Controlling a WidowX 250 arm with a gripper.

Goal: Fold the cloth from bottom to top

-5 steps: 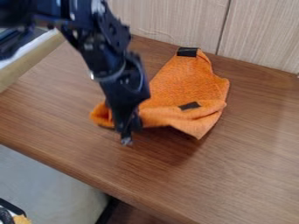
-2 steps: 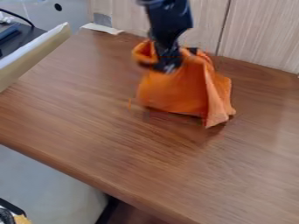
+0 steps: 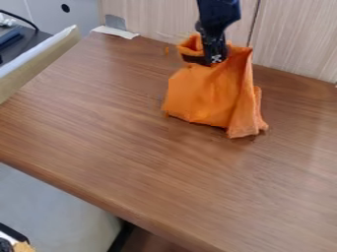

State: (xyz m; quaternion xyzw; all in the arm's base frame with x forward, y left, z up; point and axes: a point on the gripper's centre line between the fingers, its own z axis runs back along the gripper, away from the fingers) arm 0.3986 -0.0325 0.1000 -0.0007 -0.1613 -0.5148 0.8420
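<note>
Camera view: the black gripper [image 3: 213, 60] hangs down near the far edge of the table, right of the middle, pointing at the tabletop and pinching the upper part of the orange cloth [image 3: 201, 98]. The fingers are mostly buried in the fabric, with their tips showing against its front.

Around them the cloth is gathered, with a small loop puffed up on the left and a raised peak on the right. A dark band [image 3: 193, 59] runs across the fabric just left of the fingertips. From there the cloth drops like a curtain, broad and fairly smooth on the left, with upright folds on the right. Its lower edge meets the table, and one corner pokes out toward the near side at the lower right.

The table [image 3: 99, 123] is brown wood grain. Behind it rises a pale wood-grain wall [image 3: 158, 15], with a dark upright seam [image 3: 254, 24] just right of the gripper. At the table's far left corner lies a white strip [image 3: 115, 32], below a grey patch [image 3: 115, 21] on the wall. A light board [image 3: 39, 61] runs along the left side of the table, and beyond it a black cable [image 3: 21, 16] curves over a dark surface [image 3: 33, 38].
</note>
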